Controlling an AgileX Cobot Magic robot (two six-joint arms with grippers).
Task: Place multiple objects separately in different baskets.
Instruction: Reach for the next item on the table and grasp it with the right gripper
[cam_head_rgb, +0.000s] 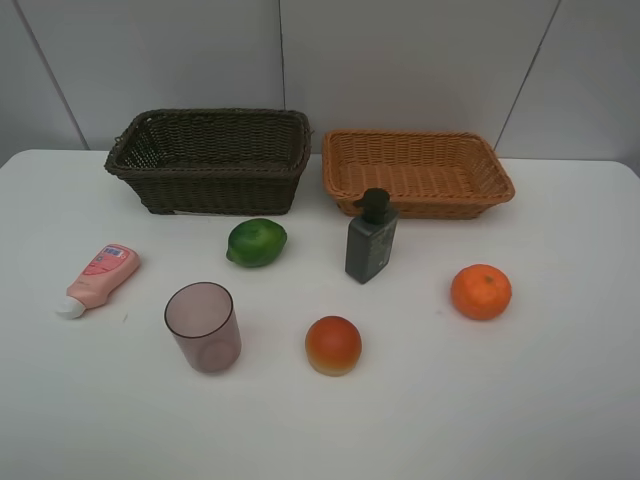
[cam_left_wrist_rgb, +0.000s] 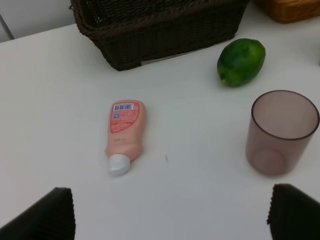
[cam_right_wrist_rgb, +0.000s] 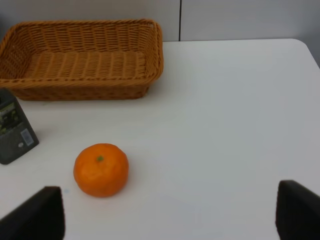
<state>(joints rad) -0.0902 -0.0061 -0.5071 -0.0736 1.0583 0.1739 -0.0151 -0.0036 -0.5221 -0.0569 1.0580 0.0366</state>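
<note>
Lime (cam_head_rgb: 256, 242), pump bottle (cam_head_rgb: 371, 240), mandarin (cam_head_rgb: 481, 291), red-orange fruit (cam_head_rgb: 333, 345) and upright cup (cam_head_rgb: 203, 327) sit loose on the white bench (cam_head_rgb: 560, 420), the pink tube (cam_head_rgb: 98, 279) lying on its side. All are in front of the dark basket (cam_head_rgb: 210, 160) and tan basket (cam_head_rgb: 417, 172), which are side by side at the back. Only the wrist views show the end effectors. The left end effector (cam_left_wrist_rgb: 172, 215) is spread wide, facing tube and cup. The right end effector (cam_right_wrist_rgb: 170, 215) is spread wide, facing the mandarin. The tube's barcode (cam_left_wrist_rgb: 123, 106) shows only from the left wrist.

You have bright, diffuse light. The white desk (cam_head_rgb: 560, 400) looks nearly washed out, with only faint, soft shadows under the mandarin (cam_head_rgb: 481, 291) and cup (cam_head_rgb: 203, 327). Focus is crisp throughout, except for the dark fingertips (cam_left_wrist_rgb: 45, 217), which blur at the wrist views' edges.
</note>
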